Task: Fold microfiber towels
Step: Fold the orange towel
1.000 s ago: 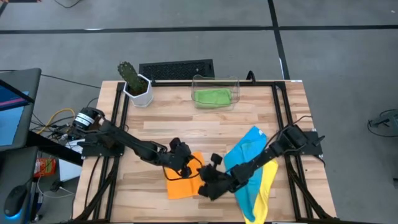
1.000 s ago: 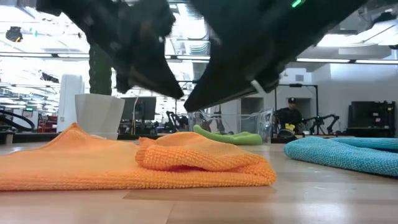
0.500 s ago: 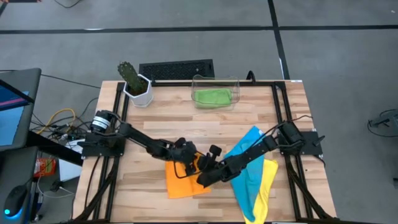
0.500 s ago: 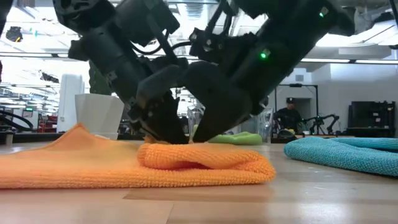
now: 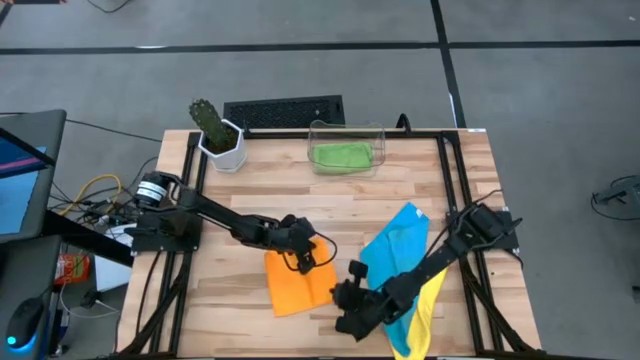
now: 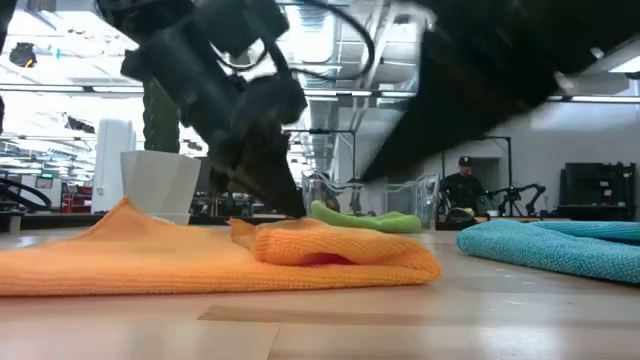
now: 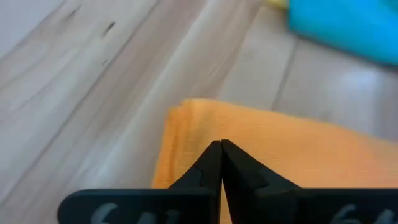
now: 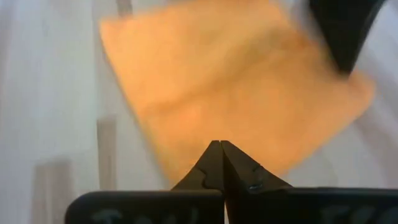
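Left end effector point(image 5: 308, 259), fingers pressed together, empty, sits on the top right corner of the orange towel point(image 5: 296, 283) at lower centre of the worktop point(image 5: 330, 205). Right end effector point(image 5: 345, 310), also pressed together and empty, hovers just right of that towel, left of the blue towel point(image 5: 395, 262) and yellow towel point(image 5: 430, 300) at lower right. Green towel point(image 5: 341, 155) lies in the bin point(image 5: 345, 128) at upper centre.

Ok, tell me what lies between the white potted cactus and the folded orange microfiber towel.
Only bare wooden tabletop and the dark left arm crossing it, between the cactus pot and the orange towel, as the high view shows.
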